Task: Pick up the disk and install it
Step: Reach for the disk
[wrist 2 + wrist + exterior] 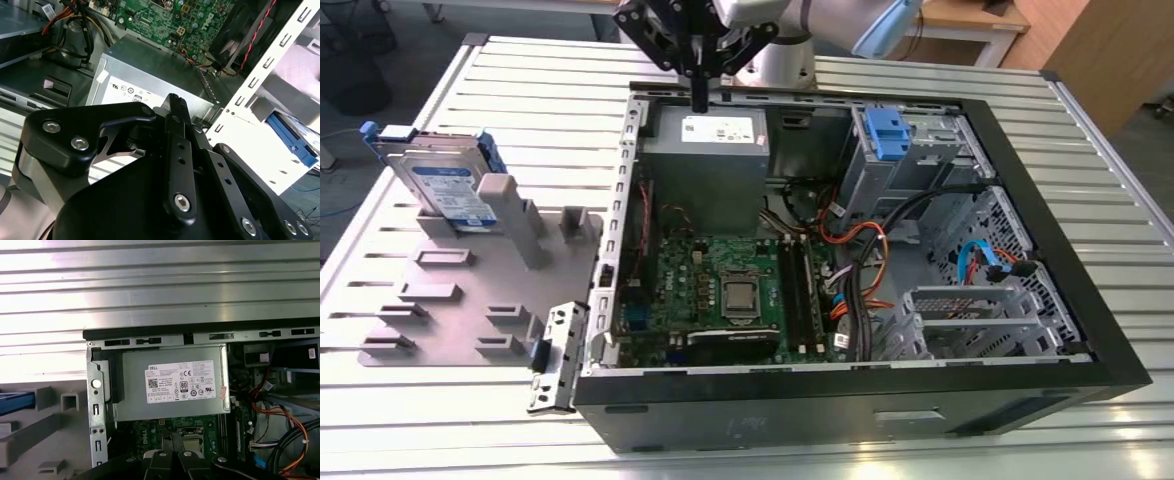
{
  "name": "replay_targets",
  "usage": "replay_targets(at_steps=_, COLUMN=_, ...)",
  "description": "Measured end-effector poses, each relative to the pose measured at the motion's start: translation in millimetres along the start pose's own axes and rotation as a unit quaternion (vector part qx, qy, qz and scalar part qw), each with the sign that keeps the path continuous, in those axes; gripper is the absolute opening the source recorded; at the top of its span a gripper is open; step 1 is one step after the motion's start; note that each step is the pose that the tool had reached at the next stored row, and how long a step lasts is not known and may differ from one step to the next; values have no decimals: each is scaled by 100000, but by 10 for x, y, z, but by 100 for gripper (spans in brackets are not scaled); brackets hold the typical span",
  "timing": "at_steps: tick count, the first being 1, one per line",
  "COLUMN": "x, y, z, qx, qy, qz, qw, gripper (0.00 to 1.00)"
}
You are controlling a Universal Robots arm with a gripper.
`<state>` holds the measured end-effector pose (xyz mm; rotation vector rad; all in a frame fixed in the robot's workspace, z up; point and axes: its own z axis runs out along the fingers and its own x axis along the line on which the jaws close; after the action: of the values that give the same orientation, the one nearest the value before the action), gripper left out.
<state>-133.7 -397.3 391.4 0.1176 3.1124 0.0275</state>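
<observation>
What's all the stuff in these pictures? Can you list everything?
disk: one, silver with blue rails, standing in the holder
holder: one, grey, exterior view's left of the case
computer case: one, black, open, on the table
power box: one, grey, inside the case
circuit board: one, green, inside the case
latch: one, blue, inside the case
wires: many, mixed colours, inside the case
table: one, silver, under everything
gripper: one, black, shut and empty, above the power box

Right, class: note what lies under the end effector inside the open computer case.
The grey power-supply box with its white label lies there, next to the green motherboard. Whatever is beneath that box is covered. The disk stands outside, on the grey fixture.
</observation>
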Motion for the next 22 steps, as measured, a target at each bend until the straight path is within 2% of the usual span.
replay_targets(at_steps=8, x=21, y=26, z=51, qx=4, qy=4, qz=-4, qw=100000, gripper=11)
replay_targets(at_steps=22, x=51, y=51, z=86, qx=8, qy=5, qz=-10, qw=100000, gripper=11)
